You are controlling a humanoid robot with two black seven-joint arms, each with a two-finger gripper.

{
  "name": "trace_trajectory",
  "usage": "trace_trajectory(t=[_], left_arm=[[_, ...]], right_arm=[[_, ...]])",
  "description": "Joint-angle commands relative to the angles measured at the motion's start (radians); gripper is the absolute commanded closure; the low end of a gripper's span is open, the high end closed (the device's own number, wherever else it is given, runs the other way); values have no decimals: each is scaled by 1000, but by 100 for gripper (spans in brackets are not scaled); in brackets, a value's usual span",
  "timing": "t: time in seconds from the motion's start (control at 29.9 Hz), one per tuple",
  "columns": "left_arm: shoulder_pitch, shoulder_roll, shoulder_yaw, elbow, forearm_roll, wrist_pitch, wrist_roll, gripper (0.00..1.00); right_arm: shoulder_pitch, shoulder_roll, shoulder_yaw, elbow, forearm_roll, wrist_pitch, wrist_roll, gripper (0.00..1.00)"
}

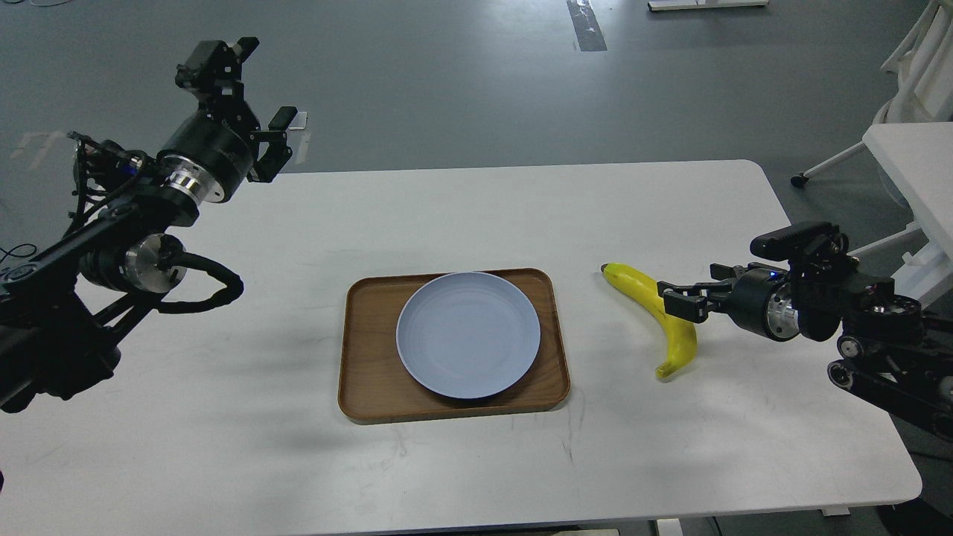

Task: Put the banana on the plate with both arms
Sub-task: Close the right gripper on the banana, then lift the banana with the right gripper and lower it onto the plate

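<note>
Right of frame centre, on the white table [461, 223]: the banana [674, 327], lying flat, dark tip toward the upper left, stem end toward the lower right, curve bowed to the right. Well apart from the plate [468, 334], with bare table between. Centre of frame: pale blue-grey plate sitting inside the brown wooden tray [372, 350], nearer the tray's upper edge, nothing on it.

Right side of frame: right end effector [679, 299] reaching in horizontally from the right edge, fingers pointing left, overlapping the middle of the banana's curve. Fingers [670, 286] spread apart, one above and one below in the picture, yellow peel visible between and beyond them. Not closed on the fruit; whether any finger touches the peel cannot be told from this angle.

Upper left of frame: left end effector [249, 93] raised high beyond the table's far left corner, pointing up and away. Fingers [279, 119] splayed apart, holding nothing. Black arm with silver joint rings and a looping black cable running down to the left edge. Far from both banana and plate.
</note>
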State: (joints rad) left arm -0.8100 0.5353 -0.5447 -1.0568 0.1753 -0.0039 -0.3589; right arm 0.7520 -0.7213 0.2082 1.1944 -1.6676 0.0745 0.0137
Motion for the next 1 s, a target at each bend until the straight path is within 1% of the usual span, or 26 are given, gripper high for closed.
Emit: trace_trajectory(t=[0.0, 0.1, 0.13, 0.27, 0.4, 0.44, 0.5, 0.54, 0.57, 0.64, 0.67, 0.74, 0.77, 0.84, 0.97], left_arm=[[0, 0, -3, -2, 0, -2, 0, 2], [0, 2, -3, -2, 0, -1, -2, 2], [0, 8, -3, -5, 0, -1, -2, 2], [2, 41, -1, -29, 1, -2, -28, 2], [2, 42, 0, -31, 1, -2, -29, 2], [2, 42, 0, -34, 1, -1, -29, 2], [2, 38, 0, -37, 1, -1, -29, 2], [2, 35, 0, -37, 3, -1, -29, 2], [2, 34, 2, -37, 3, -1, -29, 2], [3, 29, 5, -37, 4, 1, -29, 2], [3, 29, 5, -37, 4, 1, -29, 2], [3, 28, 6, -37, 4, 2, -31, 2], [5, 28, 6, -37, 4, 2, -32, 2], [6, 28, 11, -37, 6, 5, -46, 2], [6, 29, 15, -37, 6, 8, -52, 2]], right_arm=[[0, 46, -13, -42, 2, -13, 0, 6], [-2, 65, -18, -62, 5, -19, 5, 6], [-2, 74, -24, -68, 5, -19, 14, 6], [-3, 83, -36, -68, 5, -19, 18, 7], [-23, 80, -38, -68, 5, -19, 32, 14], [-31, 80, -39, -68, 5, -19, 41, 19], [-39, 80, -39, -68, 5, -19, 46, 23], [-45, 79, -39, -67, 3, -19, 48, 29], [-48, 79, -39, -67, 3, -19, 49, 32], [-45, 71, -58, -67, 0, -19, 57, 51], [-43, 69, -67, -67, 0, -21, 58, 56], [-43, 66, -79, -67, 0, -33, 61, 62], [-43, 65, -81, -67, 0, -41, 64, 64], [-45, 65, -85, -68, 0, -84, 77, 71], [-31, 65, -84, -67, 0, -101, 97, 75]])
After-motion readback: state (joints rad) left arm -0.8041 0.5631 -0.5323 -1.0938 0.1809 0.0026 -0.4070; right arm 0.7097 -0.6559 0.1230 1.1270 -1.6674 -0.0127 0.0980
